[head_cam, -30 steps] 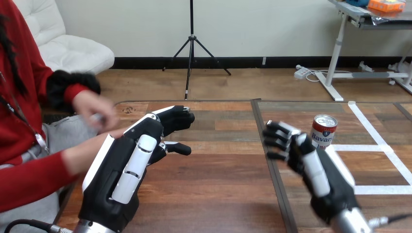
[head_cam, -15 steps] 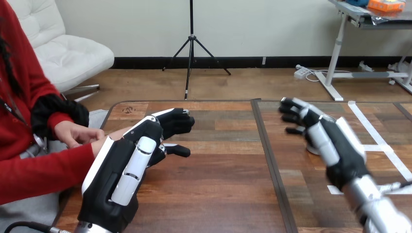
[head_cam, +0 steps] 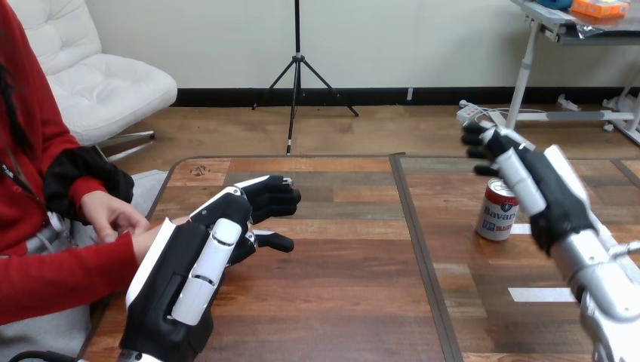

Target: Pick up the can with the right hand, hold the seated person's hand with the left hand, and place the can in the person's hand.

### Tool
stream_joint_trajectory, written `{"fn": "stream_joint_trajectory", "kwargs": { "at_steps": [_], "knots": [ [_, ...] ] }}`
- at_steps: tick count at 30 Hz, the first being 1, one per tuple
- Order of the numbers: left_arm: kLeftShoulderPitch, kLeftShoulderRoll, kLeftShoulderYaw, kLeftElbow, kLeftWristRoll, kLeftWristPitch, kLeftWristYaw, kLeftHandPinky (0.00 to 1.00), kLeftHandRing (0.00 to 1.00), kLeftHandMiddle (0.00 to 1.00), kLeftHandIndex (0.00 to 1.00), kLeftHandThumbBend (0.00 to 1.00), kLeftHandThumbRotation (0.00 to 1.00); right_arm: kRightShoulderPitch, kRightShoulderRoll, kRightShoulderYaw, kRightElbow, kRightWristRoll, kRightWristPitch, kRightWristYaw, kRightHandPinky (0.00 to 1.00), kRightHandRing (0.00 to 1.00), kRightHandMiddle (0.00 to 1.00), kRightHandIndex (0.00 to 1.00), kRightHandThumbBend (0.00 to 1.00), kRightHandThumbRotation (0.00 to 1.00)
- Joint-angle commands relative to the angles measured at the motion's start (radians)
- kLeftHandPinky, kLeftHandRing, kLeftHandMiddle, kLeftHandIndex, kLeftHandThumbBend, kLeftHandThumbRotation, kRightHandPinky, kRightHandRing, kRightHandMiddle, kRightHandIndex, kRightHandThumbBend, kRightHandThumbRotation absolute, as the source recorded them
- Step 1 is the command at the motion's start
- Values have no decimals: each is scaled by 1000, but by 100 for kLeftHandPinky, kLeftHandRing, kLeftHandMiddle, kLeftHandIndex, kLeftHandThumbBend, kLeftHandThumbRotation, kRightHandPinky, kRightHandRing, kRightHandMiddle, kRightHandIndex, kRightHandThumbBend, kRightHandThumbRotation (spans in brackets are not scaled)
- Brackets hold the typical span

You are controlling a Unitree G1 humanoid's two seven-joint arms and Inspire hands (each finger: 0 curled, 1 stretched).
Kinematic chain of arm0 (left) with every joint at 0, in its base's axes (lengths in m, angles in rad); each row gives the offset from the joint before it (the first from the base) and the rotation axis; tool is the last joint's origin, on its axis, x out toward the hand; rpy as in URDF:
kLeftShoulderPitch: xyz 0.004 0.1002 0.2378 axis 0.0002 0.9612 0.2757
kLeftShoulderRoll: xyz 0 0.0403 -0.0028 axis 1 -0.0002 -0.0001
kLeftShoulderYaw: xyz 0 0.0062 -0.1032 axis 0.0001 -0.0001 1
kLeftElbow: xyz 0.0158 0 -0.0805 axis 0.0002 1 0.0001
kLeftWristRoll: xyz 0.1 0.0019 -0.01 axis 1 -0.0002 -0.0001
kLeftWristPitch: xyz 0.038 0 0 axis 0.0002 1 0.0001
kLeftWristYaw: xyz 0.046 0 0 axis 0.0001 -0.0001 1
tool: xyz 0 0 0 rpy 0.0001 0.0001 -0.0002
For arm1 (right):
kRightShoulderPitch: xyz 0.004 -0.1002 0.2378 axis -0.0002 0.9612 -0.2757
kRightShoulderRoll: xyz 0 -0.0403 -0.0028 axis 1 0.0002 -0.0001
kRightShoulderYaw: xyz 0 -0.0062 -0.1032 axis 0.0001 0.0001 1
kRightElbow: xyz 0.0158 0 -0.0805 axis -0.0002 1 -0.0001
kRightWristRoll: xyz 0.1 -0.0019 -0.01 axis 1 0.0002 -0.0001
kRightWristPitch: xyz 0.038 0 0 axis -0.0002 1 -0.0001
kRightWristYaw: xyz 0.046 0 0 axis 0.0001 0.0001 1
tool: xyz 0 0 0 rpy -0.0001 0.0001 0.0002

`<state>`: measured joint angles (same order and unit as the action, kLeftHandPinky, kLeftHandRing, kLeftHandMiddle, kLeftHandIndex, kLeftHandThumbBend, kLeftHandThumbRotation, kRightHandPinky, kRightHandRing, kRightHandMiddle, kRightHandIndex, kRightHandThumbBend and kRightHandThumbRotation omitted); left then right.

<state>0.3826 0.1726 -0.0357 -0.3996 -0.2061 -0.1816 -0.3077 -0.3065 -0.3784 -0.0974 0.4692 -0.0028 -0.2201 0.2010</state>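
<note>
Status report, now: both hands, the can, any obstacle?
Left hand open, empty, beside the person's hands. Right hand open over the can, no grip yet. Can upright on table. Path clear.

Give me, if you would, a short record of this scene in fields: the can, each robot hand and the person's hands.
can: upright on the table, right part
right hand: above and just right of the can, fingers relaxed, not closed round it
left hand: over the table's left part, beside the person's hands; no hold seen
person's hands: close together at the table's left edge
task stage: can not yet picked up
</note>
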Motion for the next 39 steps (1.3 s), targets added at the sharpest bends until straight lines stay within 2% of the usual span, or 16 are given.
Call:
{"fn": "stream_joint_trajectory", "kwargs": {
  "at_steps": [1,8,11,21,29,33,36,39],
  "knots": [
    [-58,12,14,-34,-19,-8,-14,58,78,75,72,61,92,-248,-63,-41,151,-21,-96,-47,83,87,87,85,87,100],
    [-57,12,21,-21,-16,-24,-22,55,77,75,72,61,93,-321,-90,-32,255,-34,-130,-56,83,87,87,86,88,100],
    [-55,11,23,-19,-14,-23,-22,54,77,74,72,62,93,-359,-100,-30,300,-39,-122,-64,83,88,87,86,89,100],
    [-59,11,30,-18,-18,-24,-30,49,76,74,72,59,93,-453,-120,-2,422,-101,-116,-128,83,88,87,85,87,98],
    [-64,12,34,-12,-21,-24,-37,46,76,74,72,57,94,-509,-132,28,518,-159,-119,-176,81,87,87,85,93,96],
    [-64,12,36,-13,-26,-22,-41,45,76,74,72,59,93,-535,-139,50,566,-195,-91,-194,81,88,89,86,96,95],
    [-65,12,37,-12,-28,-24,-44,45,76,74,72,60,93,-548,-141,61,599,-216,-86,-208,82,89,90,87,97,93],
    [-67,12,38,-10,-30,-21,-45,45,76,74,72,61,93,-560,-139,64,633,-224,-85,-211,80,88,91,89,99,87]
  ]
}}
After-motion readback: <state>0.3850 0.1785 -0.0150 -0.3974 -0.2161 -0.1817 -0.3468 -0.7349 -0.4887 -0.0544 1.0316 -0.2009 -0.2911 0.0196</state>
